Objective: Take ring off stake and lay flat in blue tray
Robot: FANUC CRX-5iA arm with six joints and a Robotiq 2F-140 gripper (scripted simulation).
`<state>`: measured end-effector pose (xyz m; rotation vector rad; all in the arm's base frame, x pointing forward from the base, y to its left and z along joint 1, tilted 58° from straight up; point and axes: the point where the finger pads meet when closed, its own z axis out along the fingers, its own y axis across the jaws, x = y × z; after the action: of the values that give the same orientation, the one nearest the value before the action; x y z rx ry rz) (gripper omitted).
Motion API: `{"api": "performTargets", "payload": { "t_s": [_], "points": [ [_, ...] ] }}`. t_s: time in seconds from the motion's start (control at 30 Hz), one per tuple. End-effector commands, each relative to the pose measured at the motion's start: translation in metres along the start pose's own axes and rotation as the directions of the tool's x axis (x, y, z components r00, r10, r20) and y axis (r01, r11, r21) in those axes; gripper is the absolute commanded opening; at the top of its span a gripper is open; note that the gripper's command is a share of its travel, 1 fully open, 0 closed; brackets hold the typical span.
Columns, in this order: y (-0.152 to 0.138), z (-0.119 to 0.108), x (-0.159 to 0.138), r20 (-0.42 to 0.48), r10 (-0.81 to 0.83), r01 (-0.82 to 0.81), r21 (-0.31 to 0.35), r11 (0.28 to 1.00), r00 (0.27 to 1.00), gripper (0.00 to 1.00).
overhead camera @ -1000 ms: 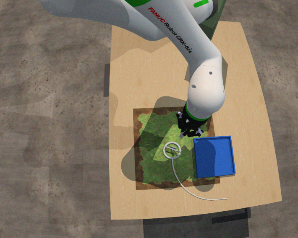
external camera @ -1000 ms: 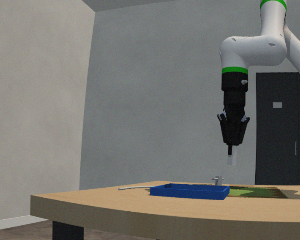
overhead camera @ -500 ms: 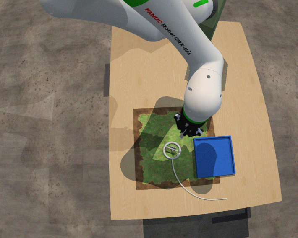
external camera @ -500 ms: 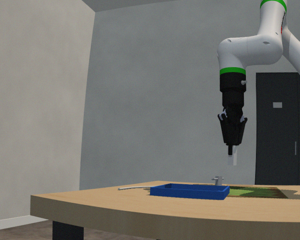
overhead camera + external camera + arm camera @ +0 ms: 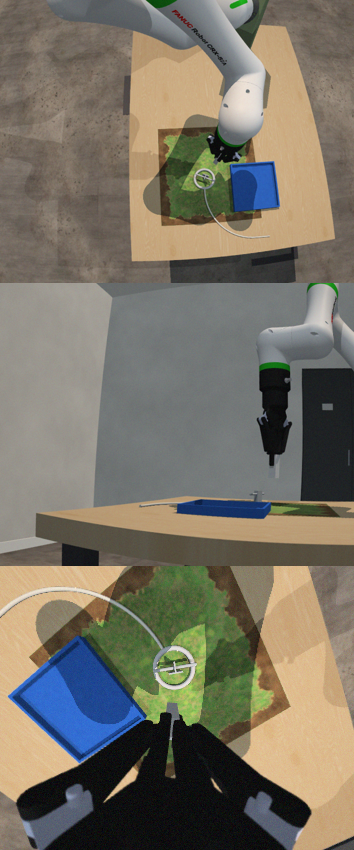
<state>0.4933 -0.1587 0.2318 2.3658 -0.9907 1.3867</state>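
A pale grey ring (image 5: 204,178) lies around a short metal stake (image 5: 204,176) on the green grass mat (image 5: 204,173). A thin grey cord (image 5: 230,228) runs from the ring out onto the table. The ring also shows in the wrist view (image 5: 174,667), and the stake top shows in the side view (image 5: 257,495). The blue tray (image 5: 254,186) sits empty just right of the ring. My gripper (image 5: 273,470) (image 5: 171,710) is shut on nothing, pointing down, high above the mat. It hangs beside the ring, not over it.
The grass mat lies on a light wooden table. The arm's shadow falls across the mat and the tray. A dark door (image 5: 327,433) stands behind the table in the side view.
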Motion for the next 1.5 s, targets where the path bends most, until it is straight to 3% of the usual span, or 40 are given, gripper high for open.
{"api": "performTargets", "payload": {
  "t_s": [0.0,0.5,1.47],
  "points": [
    [0.000,0.000,0.000,-0.001,0.000,0.000,0.001,1.000,1.000,0.10],
    [0.000,0.008,0.000,0.000,0.000,0.000,0.000,1.000,1.000,0.10],
    [0.000,0.057,0.001,0.000,0.000,0.000,0.000,1.000,1.000,0.10]
  ]
}}
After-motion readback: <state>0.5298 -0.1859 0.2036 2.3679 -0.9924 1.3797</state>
